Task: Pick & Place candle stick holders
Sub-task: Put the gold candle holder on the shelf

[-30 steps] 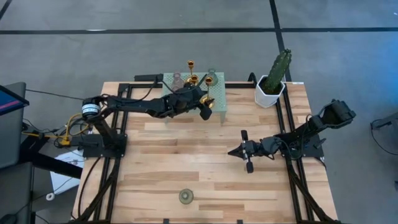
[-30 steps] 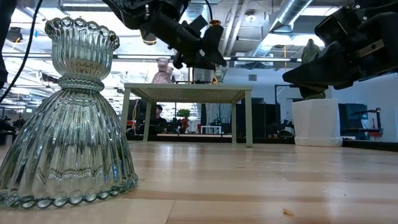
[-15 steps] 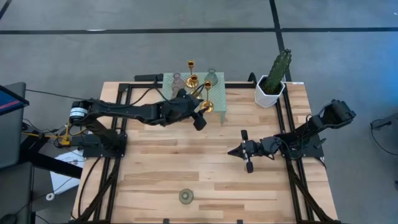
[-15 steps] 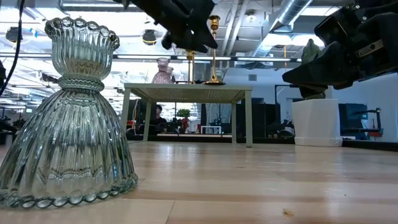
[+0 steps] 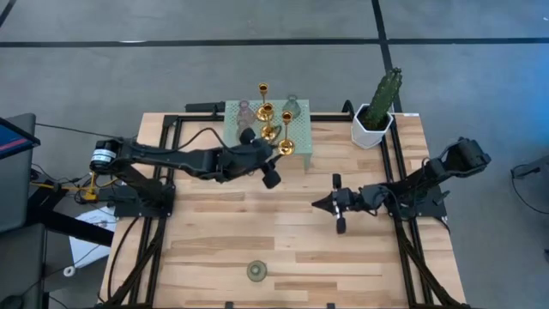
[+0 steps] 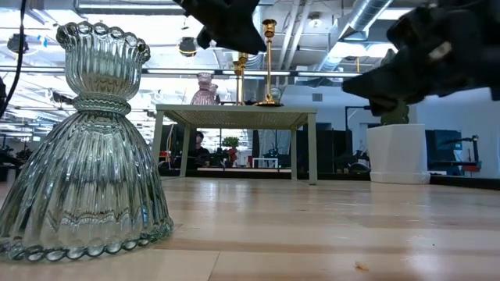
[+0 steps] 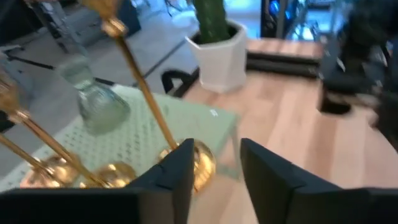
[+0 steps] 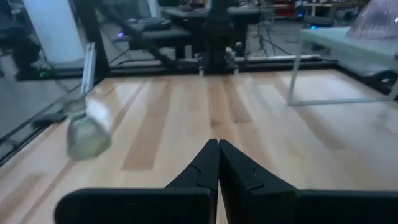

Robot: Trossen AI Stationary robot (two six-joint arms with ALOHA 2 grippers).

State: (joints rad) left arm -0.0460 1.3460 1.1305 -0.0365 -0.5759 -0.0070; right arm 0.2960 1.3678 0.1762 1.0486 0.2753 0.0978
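Gold candle stick holders [image 5: 274, 127] stand on the mint stand [image 5: 300, 137] at upper centre of your high view; a green one [image 5: 256, 272] sits at lower centre on the desk [image 5: 214, 223]. Left gripper [image 5: 268, 170] fingers stand apart, empty; right gripper [image 5: 330, 204] fingers are together.

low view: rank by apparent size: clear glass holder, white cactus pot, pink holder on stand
1. clear glass holder, though it sits closest to the camera
2. white cactus pot
3. pink holder, far back on the green stand
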